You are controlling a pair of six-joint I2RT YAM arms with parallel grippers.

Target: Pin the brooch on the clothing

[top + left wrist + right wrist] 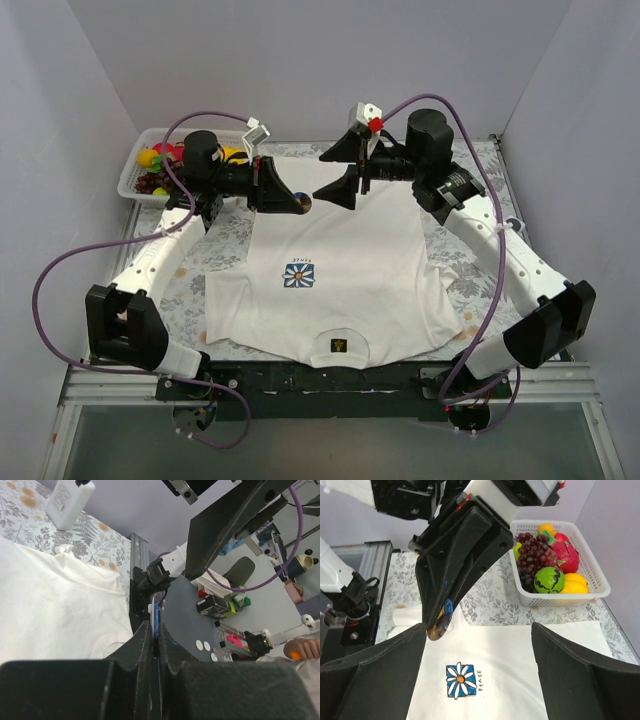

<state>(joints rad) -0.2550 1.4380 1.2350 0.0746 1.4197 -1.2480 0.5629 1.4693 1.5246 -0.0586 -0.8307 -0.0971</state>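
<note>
Firmly clamped on the brooch (441,617) with the left claw (297,203).
Held over the far edge of the shirt (350,260) on the table (232,238), with the right claw (338,172) wide and empty alongside.

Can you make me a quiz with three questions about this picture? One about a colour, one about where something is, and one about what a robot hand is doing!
1. What colour is the T-shirt?
A) red B) white C) black

2. Where is the fruit basket?
A) past the T-shirt's far edge, on the left arm's side B) on top of the T-shirt C) between the arm bases

3. What is the left gripper doing?
A) hanging wide open B) squeezing a grape C) shut on the brooch

Answers:
1 B, the cloth looks white.
2 A, the top view shows it at the far left.
3 C, its fingers pinch the round brooch above the T-shirt.
</note>
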